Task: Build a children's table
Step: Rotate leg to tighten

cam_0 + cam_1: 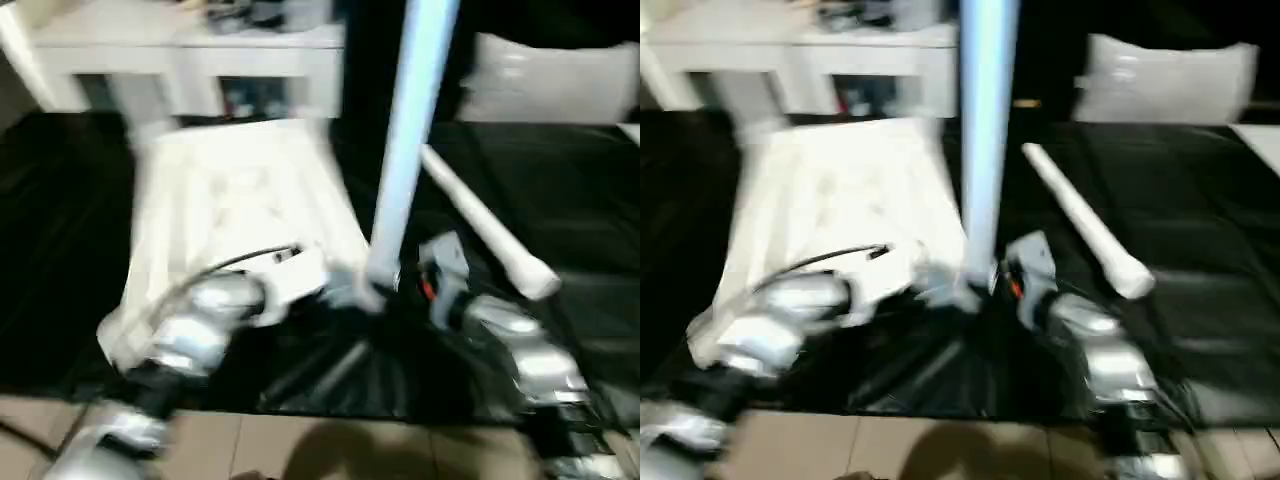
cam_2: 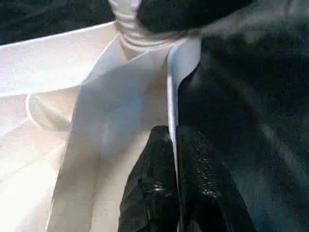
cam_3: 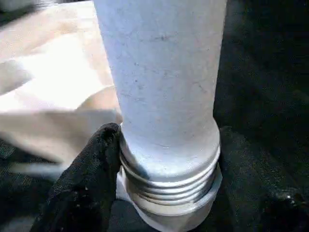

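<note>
The children's table top point(image 1: 230, 190) lies underside up on a black cloth. One white leg point(image 1: 405, 140) stands upright in the top's near right corner socket. My right gripper point(image 3: 169, 193) is closed around this leg's threaded base, and one black finger point(image 3: 91, 179) presses against the threads. A second leg point(image 1: 485, 235) lies loose on the cloth to the right. My left gripper point(image 2: 175, 145) is shut on the thin rim of the table top point(image 2: 120, 96) close to that corner, with the white edge pinched between its two fingers.
The black cloth point(image 1: 560, 200) covers the floor under the work, and beige tiles point(image 1: 300, 445) begin at its near edge. A white shelf unit point(image 1: 190, 50) stands behind the top. A white cushion-like thing point(image 1: 550, 80) sits at the back right.
</note>
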